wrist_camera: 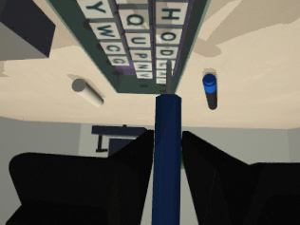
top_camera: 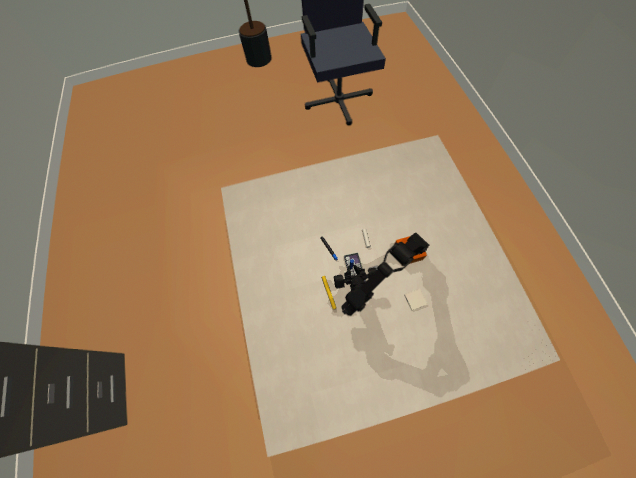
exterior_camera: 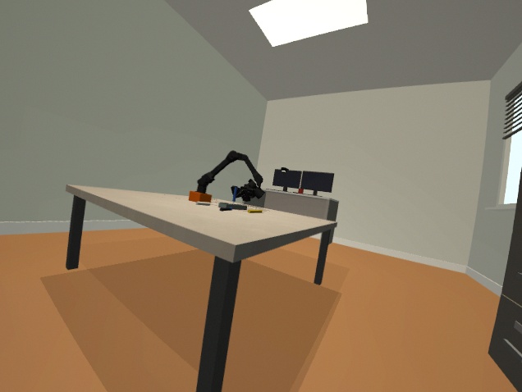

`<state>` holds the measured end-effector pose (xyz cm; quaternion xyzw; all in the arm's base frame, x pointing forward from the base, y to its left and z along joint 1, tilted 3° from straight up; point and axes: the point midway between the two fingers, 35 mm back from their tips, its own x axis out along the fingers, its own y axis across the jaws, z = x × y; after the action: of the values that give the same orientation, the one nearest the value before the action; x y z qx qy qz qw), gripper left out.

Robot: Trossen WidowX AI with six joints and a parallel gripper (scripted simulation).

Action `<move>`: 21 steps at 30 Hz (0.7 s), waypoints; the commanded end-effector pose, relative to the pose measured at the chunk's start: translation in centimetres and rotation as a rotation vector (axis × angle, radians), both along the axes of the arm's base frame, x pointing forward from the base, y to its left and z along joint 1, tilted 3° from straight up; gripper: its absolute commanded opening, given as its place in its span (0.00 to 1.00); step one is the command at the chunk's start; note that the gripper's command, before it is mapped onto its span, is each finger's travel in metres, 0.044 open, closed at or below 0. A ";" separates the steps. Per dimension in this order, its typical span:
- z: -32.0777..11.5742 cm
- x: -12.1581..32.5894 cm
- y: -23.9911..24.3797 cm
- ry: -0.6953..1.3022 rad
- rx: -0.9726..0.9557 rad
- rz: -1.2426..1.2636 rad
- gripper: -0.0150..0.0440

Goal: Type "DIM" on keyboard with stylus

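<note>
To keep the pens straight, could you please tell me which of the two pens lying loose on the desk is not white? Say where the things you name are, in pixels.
The black one with a blue end (top_camera: 329, 248) (wrist_camera: 210, 93); the other is white.
</note>
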<state>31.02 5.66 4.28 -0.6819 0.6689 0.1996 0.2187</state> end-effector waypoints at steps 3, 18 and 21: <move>-0.3 0.0 0.0 -0.002 -0.005 0.002 0.39; -1.0 0.1 0.0 -0.002 -0.005 0.002 0.39; -1.1 0.1 0.0 -0.002 -0.005 0.002 0.39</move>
<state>31.04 5.71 3.30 -0.6822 0.6689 0.2001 0.2171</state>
